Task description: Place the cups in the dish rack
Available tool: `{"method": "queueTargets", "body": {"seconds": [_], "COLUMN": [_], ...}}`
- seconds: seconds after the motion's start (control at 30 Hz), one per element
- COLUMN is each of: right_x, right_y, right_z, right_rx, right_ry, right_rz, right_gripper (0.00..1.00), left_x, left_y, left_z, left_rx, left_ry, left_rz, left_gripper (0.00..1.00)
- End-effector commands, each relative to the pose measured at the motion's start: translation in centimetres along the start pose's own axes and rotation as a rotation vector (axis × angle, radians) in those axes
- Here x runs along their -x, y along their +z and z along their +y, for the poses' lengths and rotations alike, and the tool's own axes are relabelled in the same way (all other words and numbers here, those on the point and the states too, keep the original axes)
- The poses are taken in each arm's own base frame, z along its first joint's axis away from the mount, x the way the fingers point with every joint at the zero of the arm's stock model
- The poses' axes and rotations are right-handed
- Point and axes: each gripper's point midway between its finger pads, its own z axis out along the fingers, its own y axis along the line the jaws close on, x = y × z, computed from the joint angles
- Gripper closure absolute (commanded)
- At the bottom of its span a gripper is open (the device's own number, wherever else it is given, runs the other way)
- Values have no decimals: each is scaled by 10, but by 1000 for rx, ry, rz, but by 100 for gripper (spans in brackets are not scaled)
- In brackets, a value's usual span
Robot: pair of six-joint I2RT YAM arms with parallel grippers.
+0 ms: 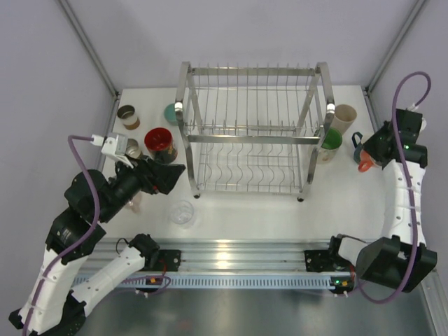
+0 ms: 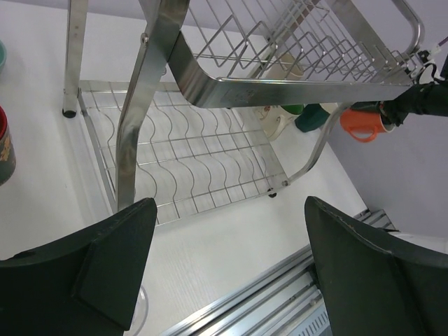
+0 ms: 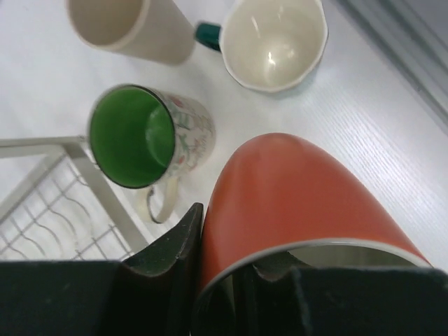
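Right hand [image 3: 222, 266] pinched the orange cup [image 3: 294, 196] by its rim. Dish rack [image 1: 248, 139] lay to its left. Left hand [image 2: 231, 259] spread, empty.

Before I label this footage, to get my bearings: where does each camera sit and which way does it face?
Top camera: above and behind the robot, looking down on the table and dish rack; left arm and right arm show.
Left wrist camera: high beside the rack, facing through it; the open left gripper frames the view.
Right wrist camera: looking down past the right gripper, shut on the orange mug, at a green-lined mug.
Shared: both wrist views show the orange mug and the rack.
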Motion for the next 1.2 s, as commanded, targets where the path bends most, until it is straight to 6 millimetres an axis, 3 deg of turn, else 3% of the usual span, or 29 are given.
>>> {"method": "queueTargets", "body": {"seconds": [0.0, 0.2, 0.4, 0.43, 0.5, 0.53, 0.57, 0.63, 0.7, 0.83, 0.97, 1.0, 1.03, 1.17], "right_x": [64, 108, 152, 164, 176, 187, 193, 205, 208, 210, 219, 222, 226, 238], "right_y": [-55, -98, -142, -160, -171, -192, -195, -219, -241, -266, -287, -280, -296, -311], "right_z": [25, 47, 79, 87, 98, 106, 110, 120, 131, 146, 167, 176, 185, 218], "right_rx": [73, 152, 280, 313, 346, 376, 383, 433, 521, 653, 763, 775, 817, 925], "right_ry": [13, 40, 35, 31, 25, 21, 14, 11, 28, 69, 75, 66, 52, 6], "right_rz": [-220, -360, -490, -537, -570, -613, -617, -667, -704, -763, -783, -762, -782, -761], "right_gripper": [100, 100, 100, 100, 100, 100, 100, 100, 100, 100, 100, 100, 100, 100], "left_x": [25, 42, 70, 73, 77, 77, 73, 74, 73, 83, 89, 91, 92, 105], "left_y": [-5, -9, -28, -31, -38, -41, -46, -55, -68, -82, -81, -80, -77, -74], "left_z": [-29, -38, -39, -39, -37, -36, -33, -27, -25, -30, -34, -35, -35, -42], "left_rx": [-111, -118, -81, -80, -75, -72, -66, -35, -19, -40, -45, -43, -38, -42], "left_ry": [10, -4, -11, -16, -23, -15, -1, 20, 21, -12, 0, 0, -5, 4], "left_rz": [-48, -75, -153, -168, -196, -198, -190, -193, -182, -226, -226, -228, -225, -237], "left_gripper": [7, 5, 2, 2, 2, 2, 2, 2, 2, 3, 4, 4, 4, 4]}}
